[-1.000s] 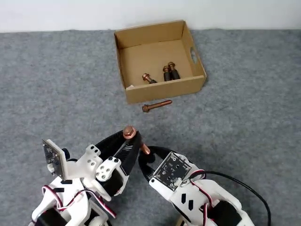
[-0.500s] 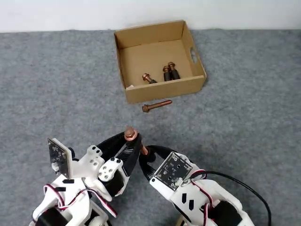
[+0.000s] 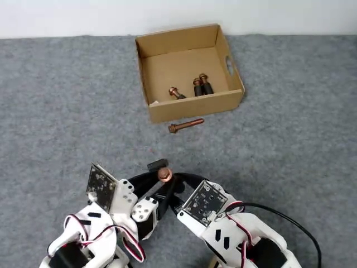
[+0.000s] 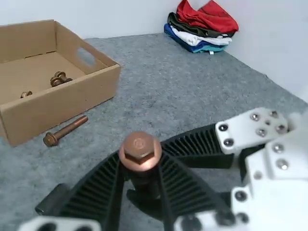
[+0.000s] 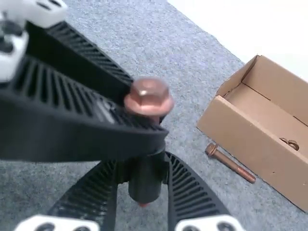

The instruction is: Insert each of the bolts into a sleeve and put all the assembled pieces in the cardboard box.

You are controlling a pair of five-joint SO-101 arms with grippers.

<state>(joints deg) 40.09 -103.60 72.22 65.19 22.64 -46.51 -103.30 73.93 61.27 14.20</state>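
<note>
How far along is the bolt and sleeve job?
Three assembled pieces lie in the cardboard box. In hand: the left gripper holds a bolt whose shaft sits in the sleeve gripped by the right gripper. Left: box that piece, then the loose bolt in front of the box.

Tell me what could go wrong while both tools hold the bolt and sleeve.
1. The left tool grips the bolt just under its head, crossing over the right tool on the sleeve; if one pulls sideways, the bolt may jam or slip out.
2. The loose bolt lies close before the cardboard box; a low carry might knock it.
</note>
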